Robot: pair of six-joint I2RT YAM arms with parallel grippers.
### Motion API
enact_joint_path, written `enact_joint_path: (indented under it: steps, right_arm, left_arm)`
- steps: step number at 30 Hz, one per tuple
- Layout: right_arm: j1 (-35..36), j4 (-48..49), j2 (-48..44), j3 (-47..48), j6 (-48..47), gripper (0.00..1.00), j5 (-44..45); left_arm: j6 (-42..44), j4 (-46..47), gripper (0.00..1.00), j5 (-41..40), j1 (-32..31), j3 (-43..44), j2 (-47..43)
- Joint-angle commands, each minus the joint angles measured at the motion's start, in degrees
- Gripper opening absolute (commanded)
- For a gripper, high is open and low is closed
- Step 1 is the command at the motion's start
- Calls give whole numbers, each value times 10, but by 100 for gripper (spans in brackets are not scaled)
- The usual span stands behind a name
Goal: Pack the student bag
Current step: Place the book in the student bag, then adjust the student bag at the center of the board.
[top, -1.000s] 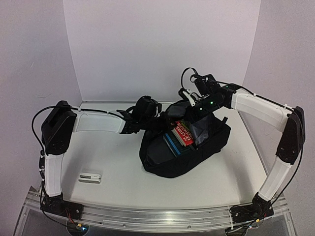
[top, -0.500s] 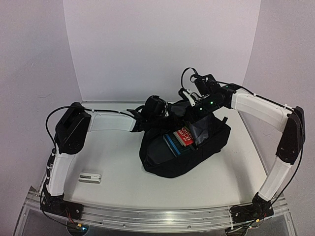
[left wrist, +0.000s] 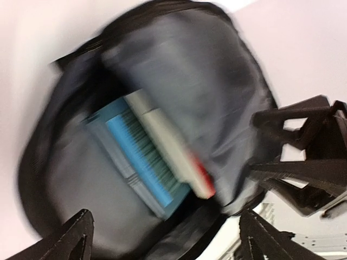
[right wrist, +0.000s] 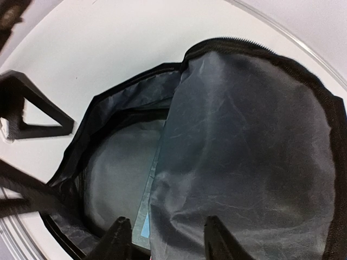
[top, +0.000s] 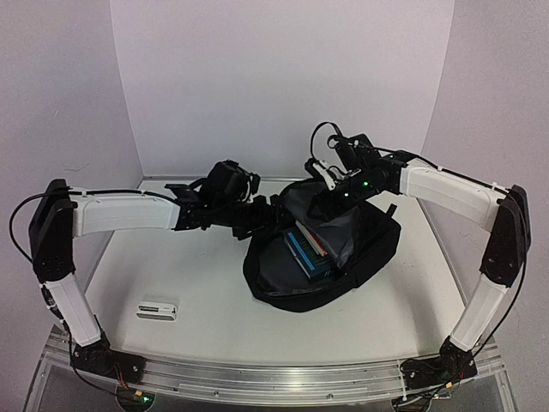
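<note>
Left gripper (left wrist: 165, 230) jaws wide, holding nothing; right gripper (right wrist: 168, 235) jaws half open, empty. Books (top: 307, 251) sit in student bag (top: 352, 279), frame centre. Advice: lift flap (right wrist: 244, 151) clear before loading more.

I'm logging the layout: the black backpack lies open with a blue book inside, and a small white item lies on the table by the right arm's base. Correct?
No: the small white item lies by the left arm's base, left of the student bag, as the top external view shows. The bag is indeed open with a blue book inside.
</note>
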Motion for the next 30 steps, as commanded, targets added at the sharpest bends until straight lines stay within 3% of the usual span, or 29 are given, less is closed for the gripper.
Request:
enact_joint_path:
  steps: [1, 7, 10, 21, 25, 30]
  right_arm:
    - [2, 11, 12, -14, -5, 65, -22]
    - [1, 0, -23, 6, -5, 85, -40]
    - [-8, -12, -46, 21, -12, 90, -43]
    - [-76, -37, -60, 32, -34, 94, 104]
    - [-87, -44, -29, 23, -38, 90, 98]
    - [-87, -59, 2, 16, -35, 83, -3]
  left_arm:
    - [-35, -69, 97, -59, 11, -92, -75]
    - [-57, -28, 99, -54, 27, -179, -123]
    - [-55, 1, 99, -32, 34, -189, -118]
    - [18, 25, 100, 51, 75, -130, -42]
    - [65, 14, 98, 106, 76, -65, 21]
    - [54, 41, 91, 143, 77, -30, 75]
